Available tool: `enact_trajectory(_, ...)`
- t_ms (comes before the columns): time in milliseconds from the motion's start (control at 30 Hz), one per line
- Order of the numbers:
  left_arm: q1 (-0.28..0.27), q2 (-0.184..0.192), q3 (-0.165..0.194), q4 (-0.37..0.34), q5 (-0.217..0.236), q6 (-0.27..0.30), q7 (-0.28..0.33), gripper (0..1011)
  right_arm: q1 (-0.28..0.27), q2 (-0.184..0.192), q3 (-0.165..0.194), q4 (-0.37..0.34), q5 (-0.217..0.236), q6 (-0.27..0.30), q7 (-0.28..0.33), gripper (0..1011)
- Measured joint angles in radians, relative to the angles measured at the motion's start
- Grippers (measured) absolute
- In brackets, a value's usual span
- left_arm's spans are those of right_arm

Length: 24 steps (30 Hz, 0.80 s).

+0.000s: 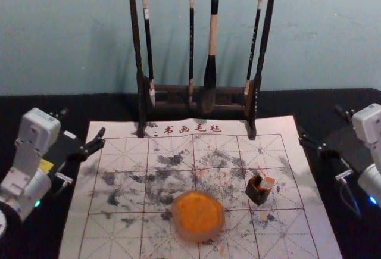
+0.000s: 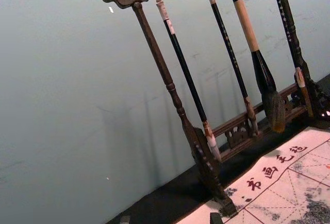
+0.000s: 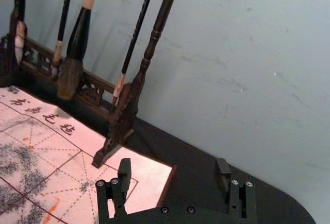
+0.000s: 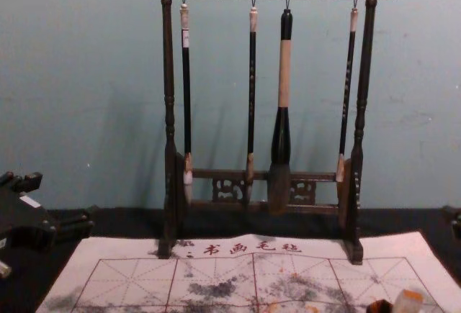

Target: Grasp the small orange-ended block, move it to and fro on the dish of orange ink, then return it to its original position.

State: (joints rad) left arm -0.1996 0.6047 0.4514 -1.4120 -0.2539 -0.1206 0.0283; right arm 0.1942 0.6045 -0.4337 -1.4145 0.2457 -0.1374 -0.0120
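Saw left gripper released, with fingers spread well apart, near far left corner of mat. Saw right gripper likewise released and wide open, near far right corner. Found small orange-ended block tilted at small dark holder on mat; could not tell whether inside or leaning against it. Spotted dish of orange ink left of both, slightly nearer, apart. Noted four brushes hanging from dark rack behind.
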Motion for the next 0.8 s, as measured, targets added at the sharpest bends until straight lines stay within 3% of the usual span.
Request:
enact_trajectory(200,0.000,0.000,0.000,0.000,0.000,0.000,0.000,1001,-0.024,0.019,0.027,-0.027,0.025,-0.039,0.056,1000)
enact_trajectory(367,0.000,0.000,0.000,0.000,0.000,0.000,0.000,1001,-0.062,0.058,0.053,-0.059,0.070,-0.102,0.146,1000)
enact_trajectory(500,0.000,0.000,0.000,0.000,0.000,0.000,0.000,1001,-0.090,0.091,0.069,-0.081,0.120,-0.138,0.234,1000)
enact_trajectory(600,0.000,0.000,0.000,0.000,0.000,0.000,0.000,1001,-0.121,0.125,0.080,-0.095,0.179,-0.178,0.338,1000)
enact_trajectory(633,0.000,0.000,0.000,0.000,0.000,0.000,0.000,1001,-0.121,0.125,0.080,-0.095,0.179,-0.178,0.338,1000)
enact_trajectory(700,0.000,0.000,0.000,0.000,0.000,0.000,0.000,1001,-0.138,0.145,0.081,-0.096,0.221,-0.204,0.425,1000)
enact_trajectory(800,0.000,0.000,0.000,0.000,0.000,0.000,0.000,1001,-0.144,0.159,0.076,-0.092,0.242,-0.216,0.485,1000)
